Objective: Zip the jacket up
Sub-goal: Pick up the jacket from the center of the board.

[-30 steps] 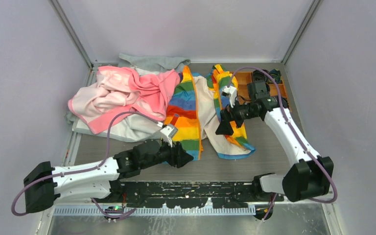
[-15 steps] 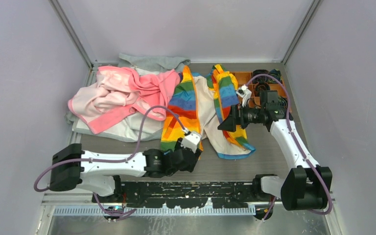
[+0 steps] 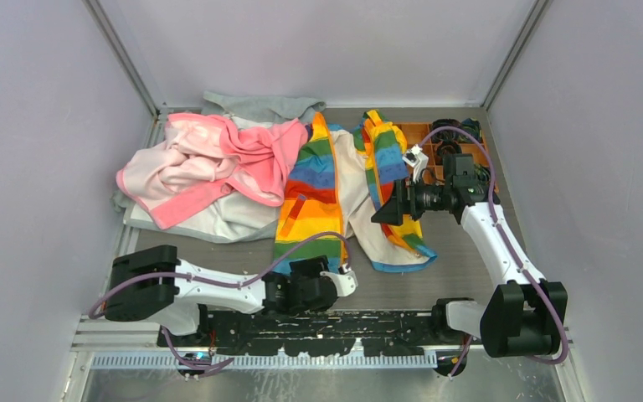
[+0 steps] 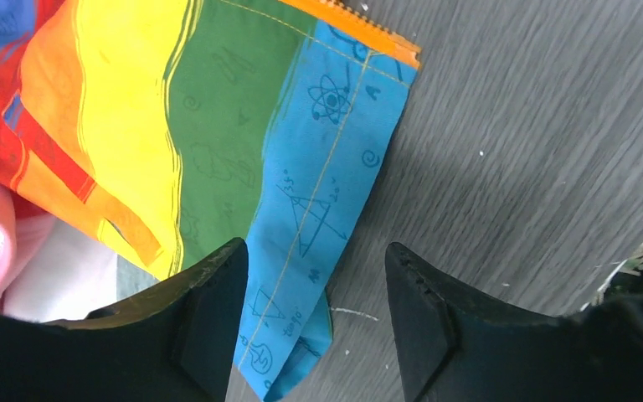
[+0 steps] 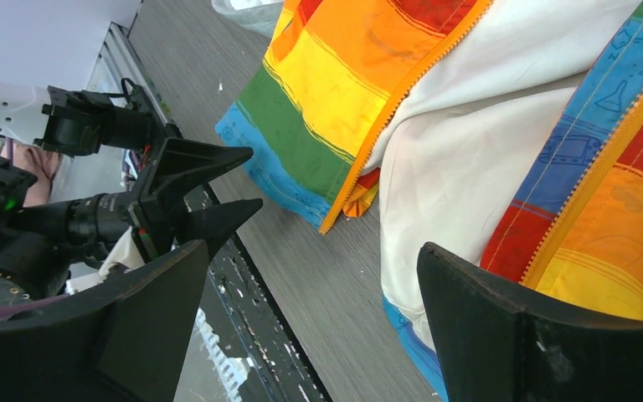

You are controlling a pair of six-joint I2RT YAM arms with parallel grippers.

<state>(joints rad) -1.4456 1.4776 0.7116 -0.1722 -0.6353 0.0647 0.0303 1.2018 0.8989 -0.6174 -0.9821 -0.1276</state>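
Observation:
The rainbow-striped jacket (image 3: 311, 191) lies open and flat, cream lining (image 3: 353, 180) up between its two front panels. My left gripper (image 3: 311, 268) is open at the left panel's bottom corner. In the left wrist view (image 4: 314, 276) the blue hem (image 4: 318, 184) lies between and below the spread fingers, with the orange zipper edge (image 4: 368, 29) beyond. My right gripper (image 3: 383, 214) is open and empty, hovering over the right panel (image 3: 393, 180). The right wrist view (image 5: 314, 249) shows both zipper edges (image 5: 402, 100) apart and unjoined.
A pink garment (image 3: 209, 159) lies on a grey one (image 3: 259, 107) at the back left, touching the jacket. An orange tray (image 3: 435, 138) with black parts stands at the back right. A black rail (image 3: 318, 322) runs along the table's near edge.
My left gripper has come down and turned at the left panel's bottom corner. My right gripper turned a little in place, then held still.

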